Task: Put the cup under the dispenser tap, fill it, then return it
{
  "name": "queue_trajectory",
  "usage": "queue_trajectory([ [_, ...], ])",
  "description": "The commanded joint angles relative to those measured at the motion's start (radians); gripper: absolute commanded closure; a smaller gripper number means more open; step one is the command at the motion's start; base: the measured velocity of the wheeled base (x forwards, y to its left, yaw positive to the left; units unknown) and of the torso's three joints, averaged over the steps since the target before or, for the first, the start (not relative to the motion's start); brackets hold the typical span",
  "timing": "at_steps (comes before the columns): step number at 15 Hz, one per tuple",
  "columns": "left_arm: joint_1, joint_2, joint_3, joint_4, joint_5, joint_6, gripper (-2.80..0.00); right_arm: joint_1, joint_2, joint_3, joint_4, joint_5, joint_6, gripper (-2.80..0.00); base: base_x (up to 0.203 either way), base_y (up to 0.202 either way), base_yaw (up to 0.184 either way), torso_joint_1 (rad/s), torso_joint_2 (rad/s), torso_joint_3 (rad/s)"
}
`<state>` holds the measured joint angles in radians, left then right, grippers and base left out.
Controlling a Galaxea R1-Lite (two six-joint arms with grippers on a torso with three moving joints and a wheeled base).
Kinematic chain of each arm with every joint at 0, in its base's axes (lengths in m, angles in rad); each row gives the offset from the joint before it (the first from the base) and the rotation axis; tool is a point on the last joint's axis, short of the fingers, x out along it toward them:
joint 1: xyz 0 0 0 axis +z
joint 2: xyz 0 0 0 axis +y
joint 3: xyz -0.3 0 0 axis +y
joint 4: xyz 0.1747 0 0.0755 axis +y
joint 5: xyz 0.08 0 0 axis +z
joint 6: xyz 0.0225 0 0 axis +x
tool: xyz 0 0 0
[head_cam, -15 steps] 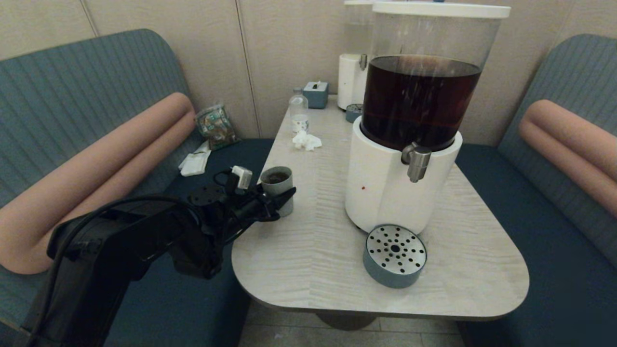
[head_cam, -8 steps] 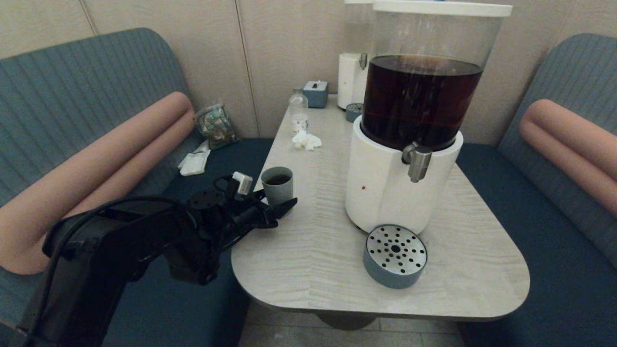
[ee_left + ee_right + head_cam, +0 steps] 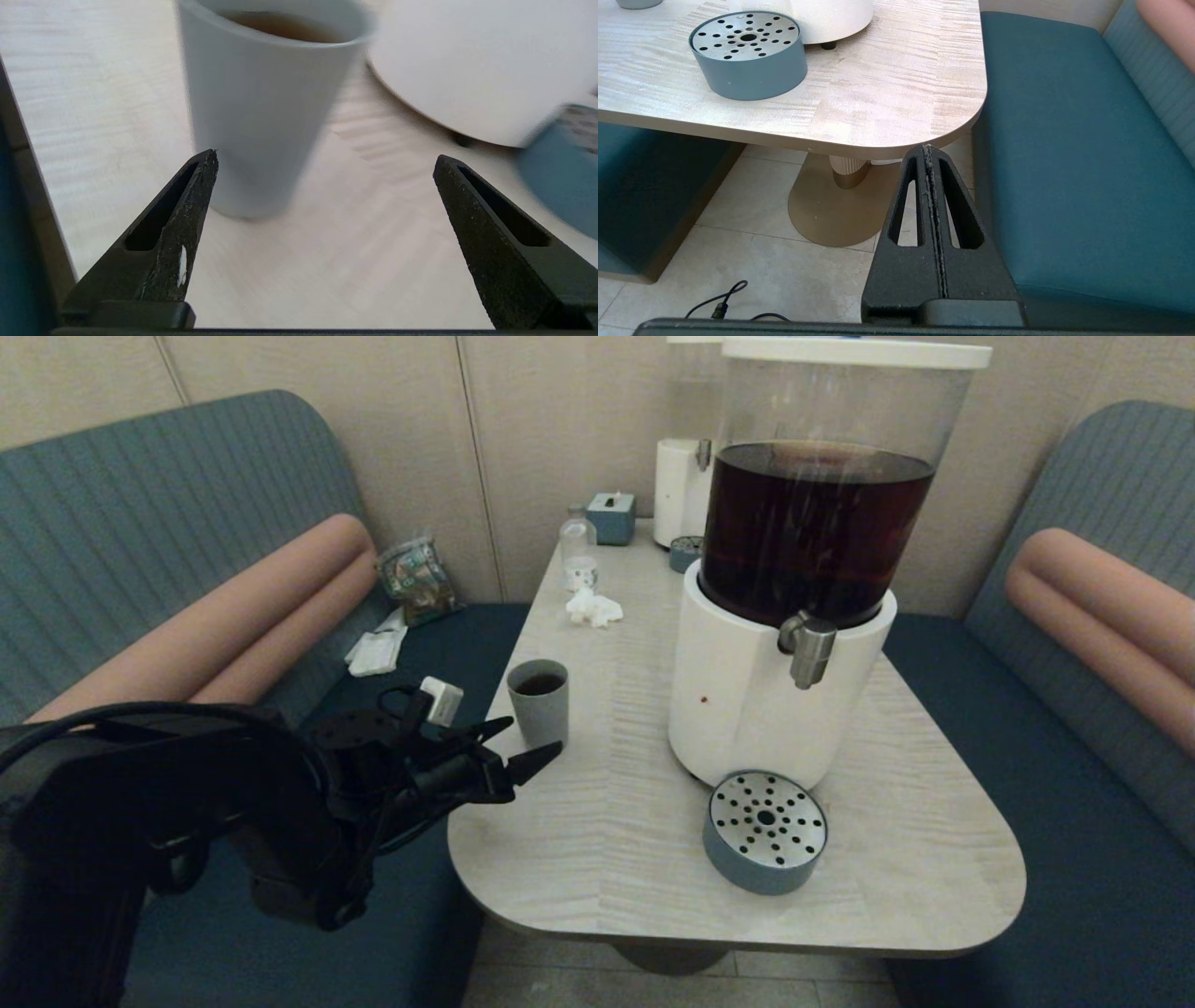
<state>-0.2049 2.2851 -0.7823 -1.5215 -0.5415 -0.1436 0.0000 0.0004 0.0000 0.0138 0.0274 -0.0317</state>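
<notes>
The grey-blue cup (image 3: 539, 701) stands upright near the table's left edge with dark liquid inside; in the left wrist view the cup (image 3: 261, 107) sits just beyond the fingertips. My left gripper (image 3: 527, 744) (image 3: 324, 158) is open, just in front of the cup and not touching it. The dispenser tap (image 3: 807, 649) juts from the white base of the big dispenser (image 3: 775, 681) with its tank of dark drink, well right of the cup. My right gripper (image 3: 928, 148) is shut on nothing, parked low below the table's front right corner, out of the head view.
A round grey-blue drip tray (image 3: 765, 832) (image 3: 748, 53) with a perforated metal top lies in front of the dispenser. At the table's far end are a clear bottle (image 3: 579, 553), a crumpled tissue (image 3: 594, 609), a tissue box (image 3: 611, 517) and a slimmer white dispenser (image 3: 681, 485). Benches flank the table (image 3: 607, 859).
My left gripper has let go of the cup and drawn back toward me and the left edge, opening wider. The cup stays standing where it was set.
</notes>
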Motion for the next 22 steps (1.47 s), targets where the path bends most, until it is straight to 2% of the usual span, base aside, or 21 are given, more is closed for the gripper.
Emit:
queue_trajectory([
  [1,-0.001,-0.109,0.086,-0.009,-0.003,-0.001,-2.8,0.0,0.001,0.0,0.0,0.001,-0.001,0.0,0.0,0.0,0.0,0.0,0.0,0.0],
  [11,-0.002,-0.271,0.256,-0.009,-0.003,0.001,-2.8,0.0,0.0,0.0,0.0,0.0,-0.001,0.0,0.0,0.0,0.0,0.0,0.0,0.0],
  [12,-0.002,-0.312,0.284,-0.009,-0.003,0.0,0.0,0.0,0.001,0.0,0.0,0.001,-0.001,0.0,0.0,0.0,0.0,0.0,0.0,0.0],
  [14,-0.002,-0.401,0.319,-0.009,0.005,-0.003,0.0,0.0,0.0,0.0,0.0,0.002,-0.001,0.0,0.0,0.0,0.0,0.0,0.0,0.0],
  [17,-0.001,-0.568,0.394,-0.009,0.08,-0.013,0.0,0.0,0.0,0.0,0.0,0.0,-0.001,0.0,0.0,0.0,0.0,0.0,0.0,0.0],
  [22,0.006,-1.006,0.55,-0.003,0.321,-0.078,0.0,0.0,0.001,0.0,0.0,0.002,-0.001,0.0,0.0,0.0,0.0,0.0,0.0,0.0],
])
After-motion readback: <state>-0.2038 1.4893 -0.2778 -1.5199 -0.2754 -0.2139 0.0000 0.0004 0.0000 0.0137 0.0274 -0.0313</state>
